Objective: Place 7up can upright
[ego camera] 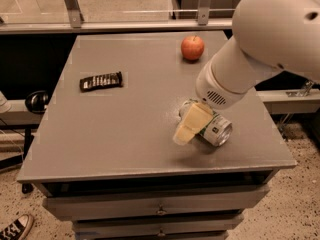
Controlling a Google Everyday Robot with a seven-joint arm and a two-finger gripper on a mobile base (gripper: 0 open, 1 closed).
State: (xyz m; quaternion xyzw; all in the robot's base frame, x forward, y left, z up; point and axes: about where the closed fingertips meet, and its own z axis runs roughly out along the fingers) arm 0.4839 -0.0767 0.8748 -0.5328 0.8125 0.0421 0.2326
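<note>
The 7up can (216, 128) lies on its side near the front right of the grey table (125, 129), its silver end facing front right. My gripper (189, 125) hangs from the big white arm (260, 39) and reaches down over the can's left part, its cream-coloured finger (192, 121) covering that end of the can and its tip still well above the table surface.
A red apple (192, 47) sits at the back of the table. A dark snack bar (101, 81) lies at the left. The table's front edge runs just in front of the can. Drawers sit below; a shoe (15, 227) is on the floor.
</note>
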